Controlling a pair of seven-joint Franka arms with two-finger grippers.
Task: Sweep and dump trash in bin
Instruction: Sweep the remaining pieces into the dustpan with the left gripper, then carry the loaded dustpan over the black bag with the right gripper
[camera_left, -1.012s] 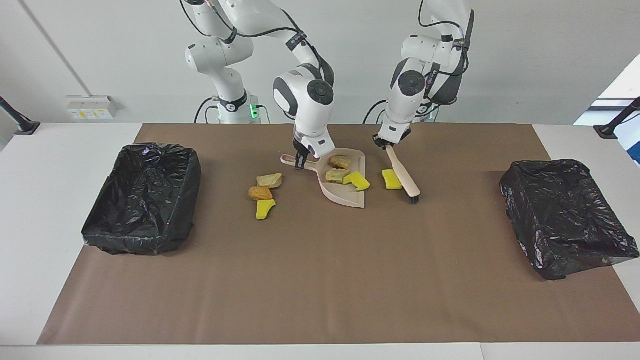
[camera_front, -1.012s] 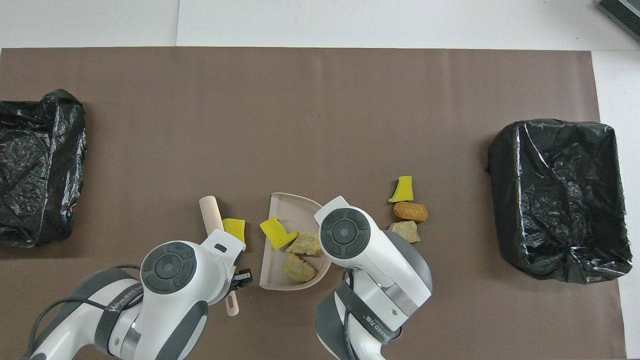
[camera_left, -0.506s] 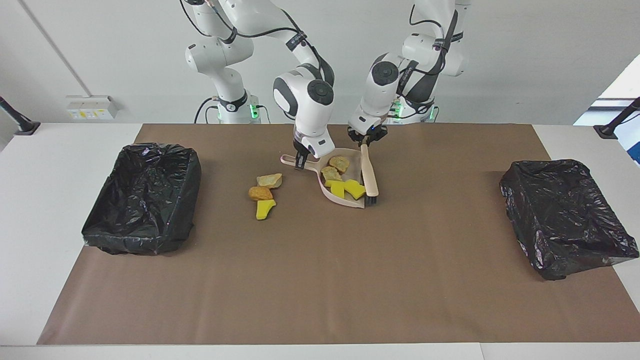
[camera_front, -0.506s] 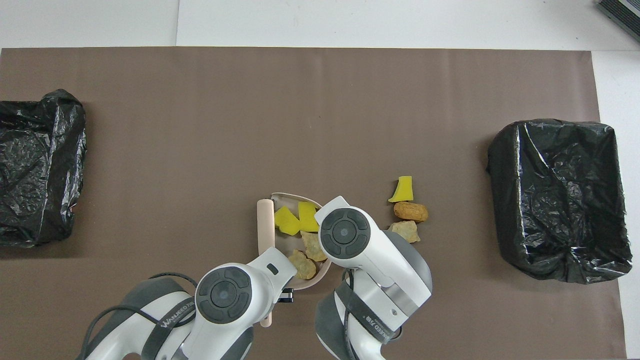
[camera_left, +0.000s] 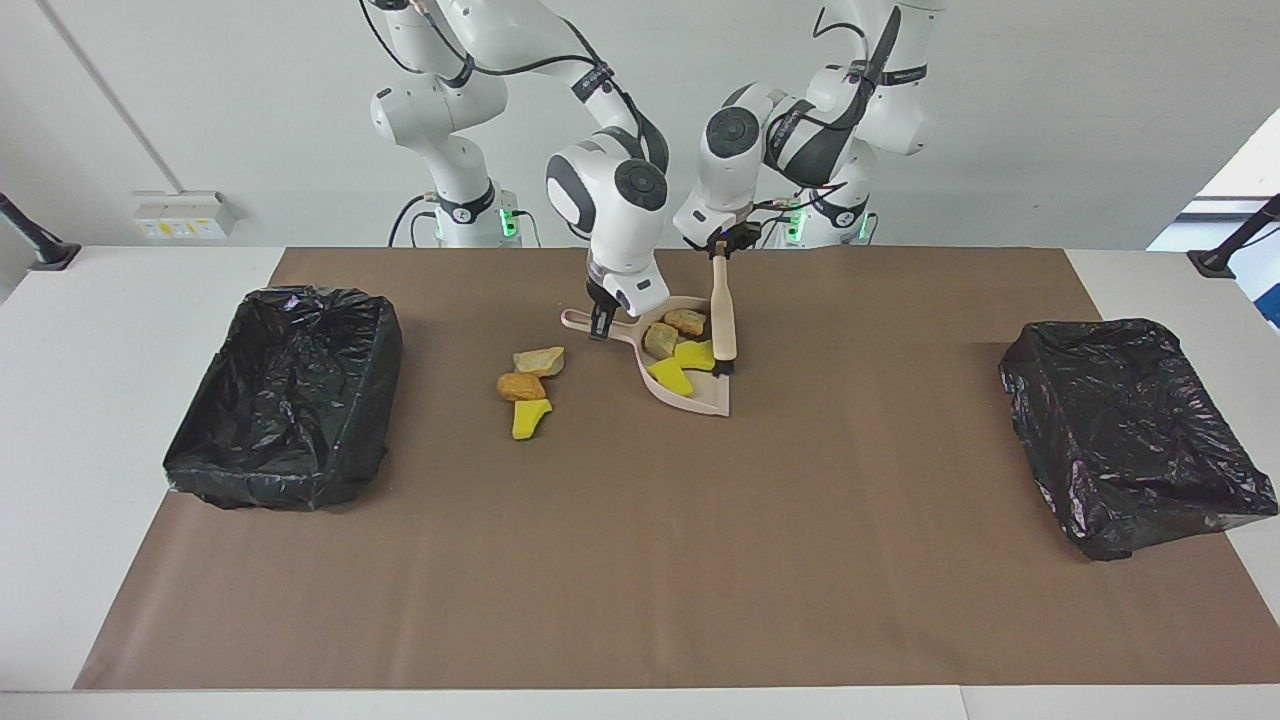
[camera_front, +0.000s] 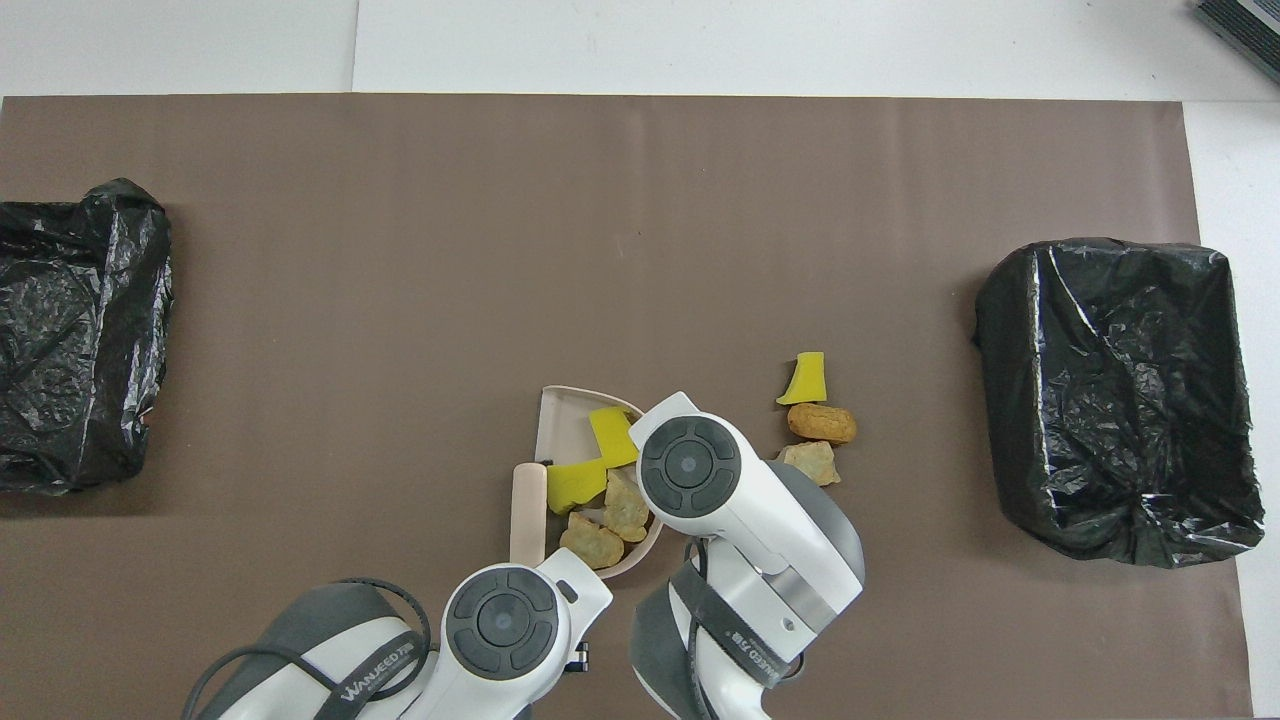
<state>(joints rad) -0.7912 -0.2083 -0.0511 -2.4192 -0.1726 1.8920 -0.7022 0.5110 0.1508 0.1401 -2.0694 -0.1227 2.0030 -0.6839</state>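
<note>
The pink dustpan (camera_left: 700, 398) (camera_front: 560, 420) lies on the brown mat, its mouth toward the left arm's end. My right gripper (camera_left: 600, 328) is shut on its handle. Several trash chunks lie in the pan: two bright yellow (camera_left: 672, 378) (camera_front: 612, 435), one pale (camera_left: 660, 340), one brown (camera_left: 686, 322). My left gripper (camera_left: 718, 248) is shut on the beige brush (camera_left: 722, 320) (camera_front: 527, 500); its black bristles stand at the pan's mouth against the chunks. Three loose chunks lie beside the pan toward the right arm's end: pale (camera_left: 540, 360), orange-brown (camera_left: 520, 387) (camera_front: 821, 423), yellow (camera_left: 530, 418) (camera_front: 805, 378).
A bin lined with a black bag (camera_left: 290, 395) (camera_front: 1115, 395) stands at the right arm's end of the mat. A second black-lined bin (camera_left: 1135, 430) (camera_front: 75, 330) stands at the left arm's end.
My left gripper swept the brush toward the pan, pushing the loose yellow chunk in, then drew it nearer to the robots, packing the chunks deeper. Right gripper and pan stayed still.
</note>
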